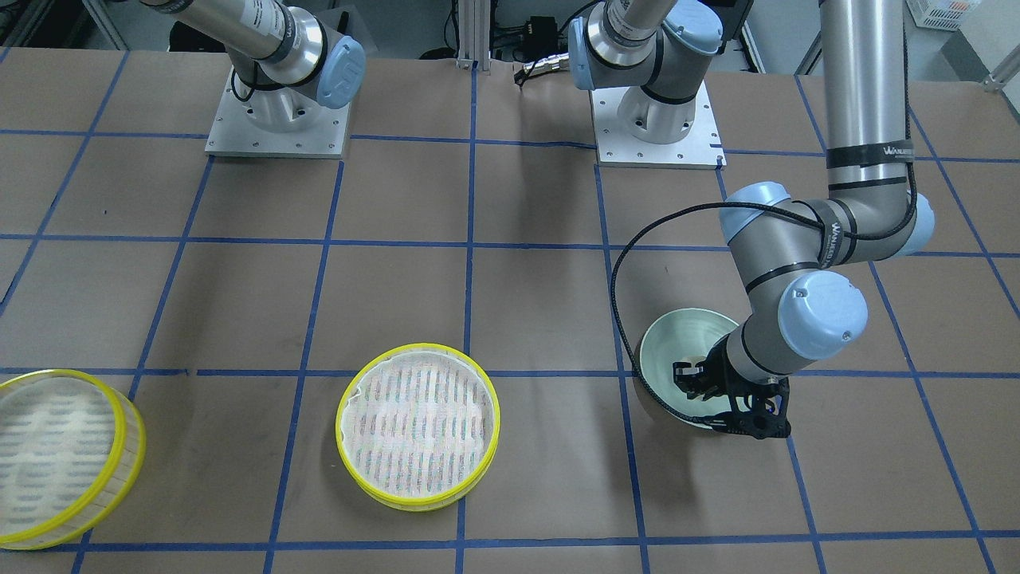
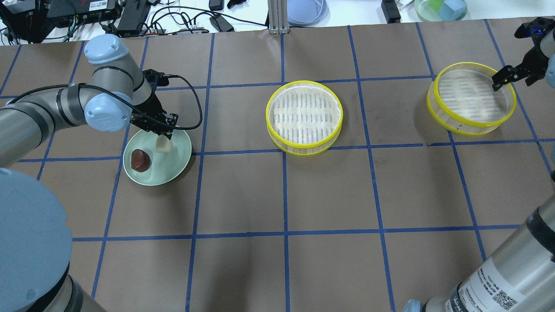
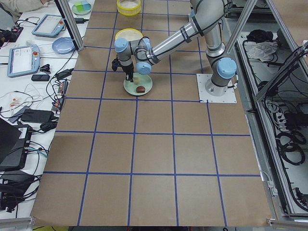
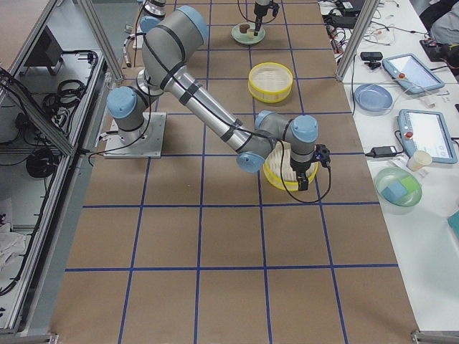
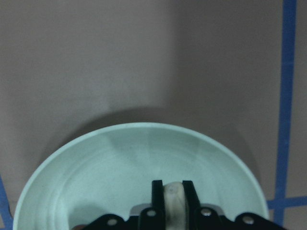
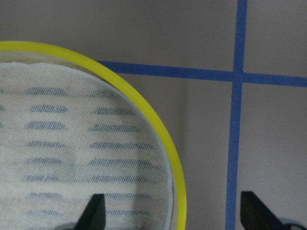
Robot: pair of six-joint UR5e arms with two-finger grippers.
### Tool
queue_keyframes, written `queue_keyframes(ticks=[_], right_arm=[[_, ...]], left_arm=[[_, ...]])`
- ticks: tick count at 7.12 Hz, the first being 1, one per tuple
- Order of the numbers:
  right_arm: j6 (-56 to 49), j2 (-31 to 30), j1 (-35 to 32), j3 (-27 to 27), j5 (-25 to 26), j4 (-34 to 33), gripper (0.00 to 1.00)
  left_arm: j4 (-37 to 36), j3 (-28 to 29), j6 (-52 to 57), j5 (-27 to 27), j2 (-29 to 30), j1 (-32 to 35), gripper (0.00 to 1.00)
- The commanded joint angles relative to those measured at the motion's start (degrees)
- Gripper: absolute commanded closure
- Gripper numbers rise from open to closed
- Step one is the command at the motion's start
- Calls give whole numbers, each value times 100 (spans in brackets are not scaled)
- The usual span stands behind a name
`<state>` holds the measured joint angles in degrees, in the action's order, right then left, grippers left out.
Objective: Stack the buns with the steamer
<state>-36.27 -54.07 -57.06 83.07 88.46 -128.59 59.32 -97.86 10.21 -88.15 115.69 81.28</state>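
My left gripper (image 2: 162, 135) is shut on the cream-white bun (image 2: 163, 145) and holds it over the pale green plate (image 2: 175, 167). The left wrist view shows the bun (image 5: 172, 201) pinched between the fingers. The dark brown bun (image 2: 140, 159) lies on the plate's near-left part. One yellow-rimmed steamer tier (image 2: 304, 116) stands mid-table and the other one (image 2: 470, 100) stands at the right. My right gripper (image 2: 511, 77) is open with its jaws on either side of that tier's far right rim (image 6: 163, 139), one inside and one outside.
The brown paper table (image 2: 286, 195) carries blue tape grid lines. Beyond its far edge are cables, a blue dish (image 2: 305, 8) and a green bowl (image 2: 440, 8). The left arm's black cable (image 2: 190, 104) loops above the plate.
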Motion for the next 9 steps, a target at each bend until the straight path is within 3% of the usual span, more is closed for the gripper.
queue_keyframes(ticks=[1, 3, 4, 5, 9], right_arm=[[146, 63, 20, 25, 14, 262, 4], [129, 72, 98, 25, 49, 299, 11], [129, 72, 99, 25, 49, 308, 15], [137, 72, 107, 25, 40, 317, 32], [146, 54, 116, -10, -30, 431, 66]], left_arm=[[54, 687, -1776, 1048, -73, 273, 100], [-435, 839, -3325, 1335, -29, 763, 100], [-839, 822, -3828, 2240, 84, 888, 100], [-912, 821, -4025, 2432, 138, 977, 100], [-1378, 716, -4834, 2416, 568, 1732, 100]])
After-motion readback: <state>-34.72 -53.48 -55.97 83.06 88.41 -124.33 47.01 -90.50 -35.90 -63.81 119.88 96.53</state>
